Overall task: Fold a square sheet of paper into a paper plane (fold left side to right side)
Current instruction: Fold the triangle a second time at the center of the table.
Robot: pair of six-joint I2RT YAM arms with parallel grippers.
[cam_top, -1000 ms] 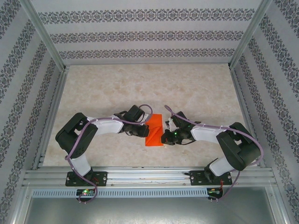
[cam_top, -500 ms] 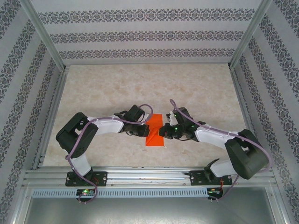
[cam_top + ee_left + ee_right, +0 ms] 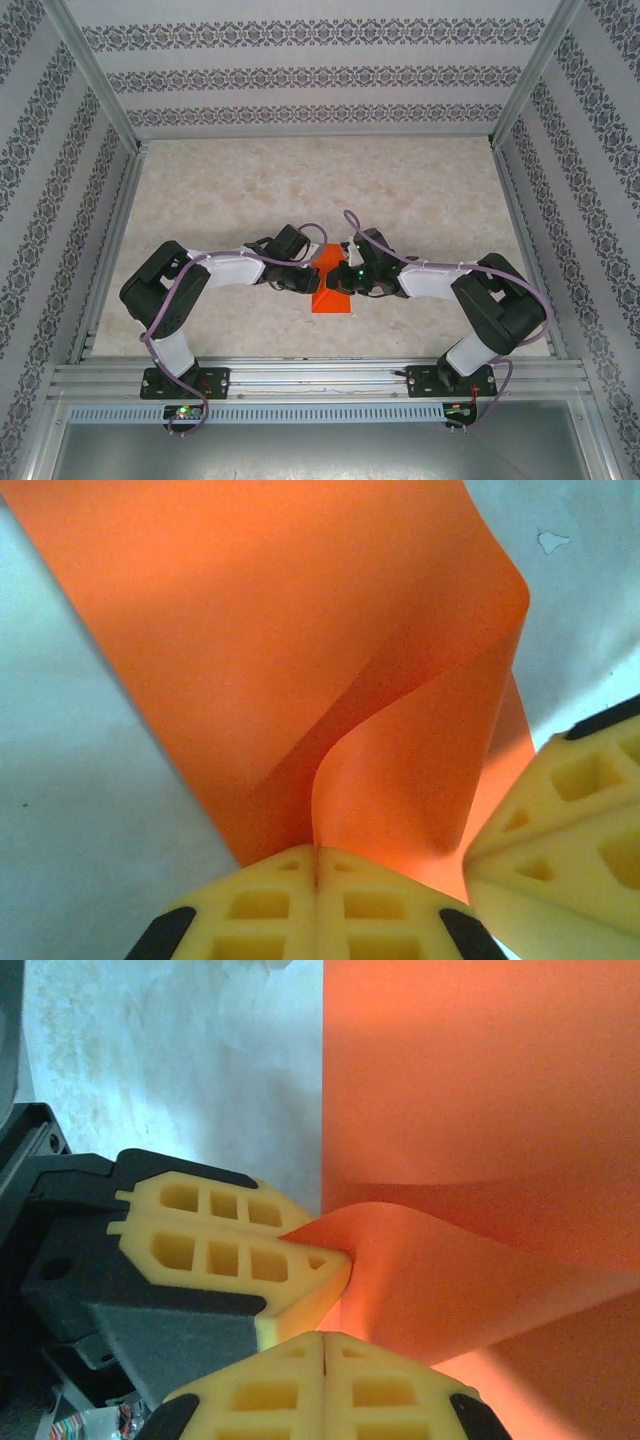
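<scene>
The square sheet of paper (image 3: 330, 300) lies orange-red on the table between both arms, its left edge lifted and curling over to the right. My left gripper (image 3: 316, 274) is shut on that raised edge; in the left wrist view the paper (image 3: 250, 630) runs into the seam of its yellow fingers (image 3: 318, 865). My right gripper (image 3: 345, 278) is shut with its tips down against the sheet, close beside the left one. In the right wrist view the paper (image 3: 480, 1080) curls just beyond my shut right gripper (image 3: 325, 1345), and the left gripper's fingers (image 3: 230, 1250) pinch the corner.
The pale marbled table (image 3: 300, 180) stretches behind and to both sides of the paper. Patterned walls and aluminium posts (image 3: 95, 75) close it in. A metal rail (image 3: 320, 378) with the arm bases runs along the near edge.
The right gripper has moved left over the paper until it is next to the left gripper, covering more of the sheet. The left gripper has stayed where it was, holding the edge.
</scene>
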